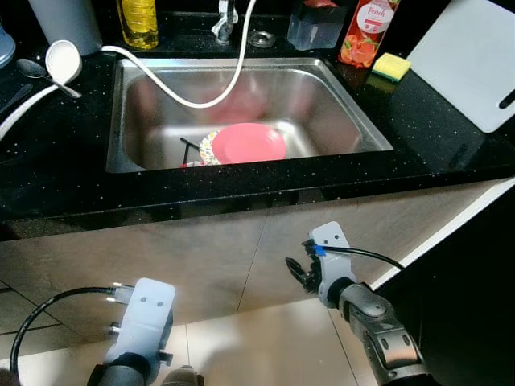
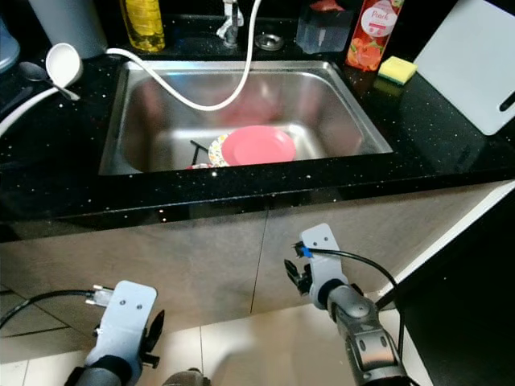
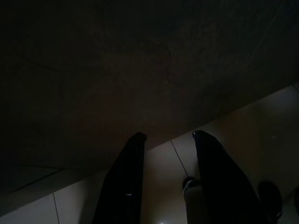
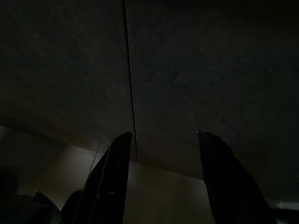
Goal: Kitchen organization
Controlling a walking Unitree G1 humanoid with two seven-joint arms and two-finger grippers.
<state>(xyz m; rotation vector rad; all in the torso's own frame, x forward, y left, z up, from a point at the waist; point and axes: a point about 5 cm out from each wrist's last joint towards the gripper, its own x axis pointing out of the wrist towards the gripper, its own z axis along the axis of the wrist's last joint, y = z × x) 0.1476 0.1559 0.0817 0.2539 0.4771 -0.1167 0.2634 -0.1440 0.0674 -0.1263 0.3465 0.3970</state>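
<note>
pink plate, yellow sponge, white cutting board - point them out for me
pink plate (image 1: 250, 143), left eye view, middle of its face, in the sink.
yellow sponge (image 1: 391, 65), left eye view, top surface.
white cutting board (image 1: 471, 60), left eye view, middle of its flat face.

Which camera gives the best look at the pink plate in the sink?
The right eye view: the pink plate lies in full view in the sink. The left eye view shows it nearly as well. Both wrist views face dark cabinet fronts instead.

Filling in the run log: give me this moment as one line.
stage: facing steel sink | round pink plate in basin | left gripper open, low | right gripper open, by cabinet front
</note>
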